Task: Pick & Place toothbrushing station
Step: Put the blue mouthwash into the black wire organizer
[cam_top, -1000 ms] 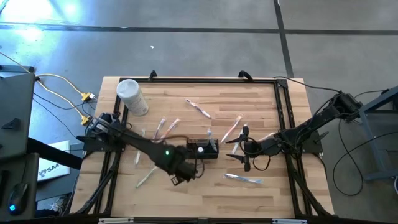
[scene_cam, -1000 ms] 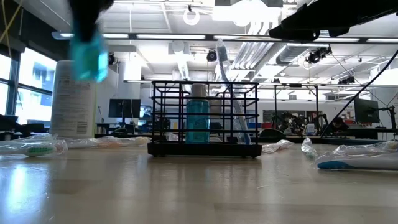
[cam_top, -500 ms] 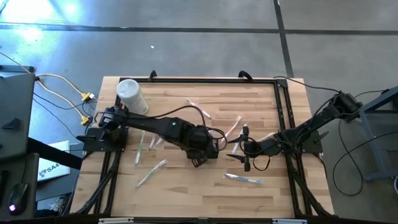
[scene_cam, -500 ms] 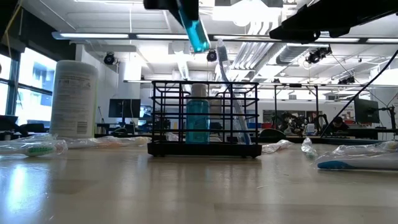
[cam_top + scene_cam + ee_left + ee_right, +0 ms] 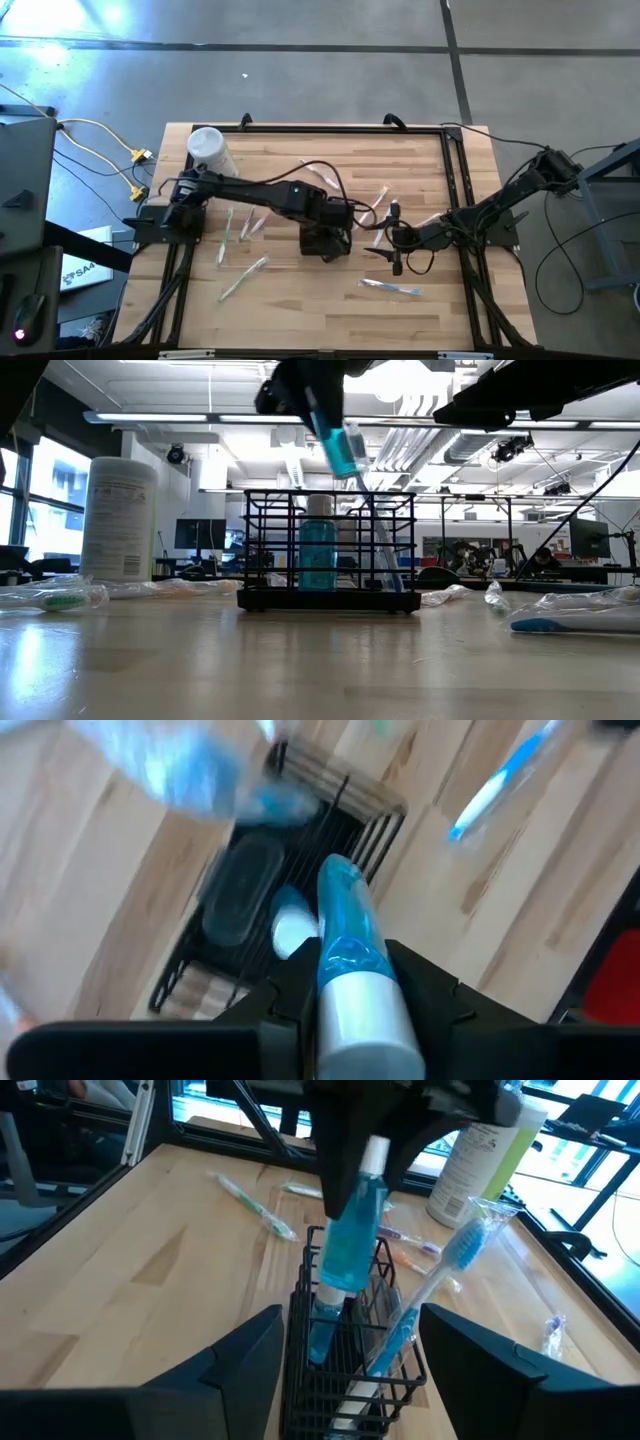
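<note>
The toothbrushing station [image 5: 326, 243] is a black wire holder [image 5: 328, 550] in the middle of the wooden table. It holds a blue bottle [image 5: 318, 552] and a wrapped blue toothbrush [image 5: 376, 525] that leans in it. My left gripper [image 5: 350, 988] stands above the holder, shut on a second blue bottle with a white cap [image 5: 336, 438]. My right gripper [image 5: 394, 239] waits open just right of the holder, its fingers [image 5: 240, 1370] facing it [image 5: 345, 1370]. My left gripper pinches the blue bottle at its upper end, by the white cap [image 5: 345, 955], between the two fingers. The fingers come from above, slanting down. The bottle [image 5: 352, 1230] hangs below them, tilted, cap up, its bottom clear above the holder's top rim.
A tall white cylindrical container [image 5: 211, 155] stands at the far left. Wrapped toothbrushes lie scattered about: near left [image 5: 243, 277], near right [image 5: 390, 288], and beyond the holder [image 5: 320, 174]. Bare wood lies along the table's near edge [image 5: 320, 320].
My left gripper has carried the blue bottle from the near left toward the table's right and far side, to a place above the holder. It has tipped further down, and the bottle now hangs tilted over the holder instead of left of it.
</note>
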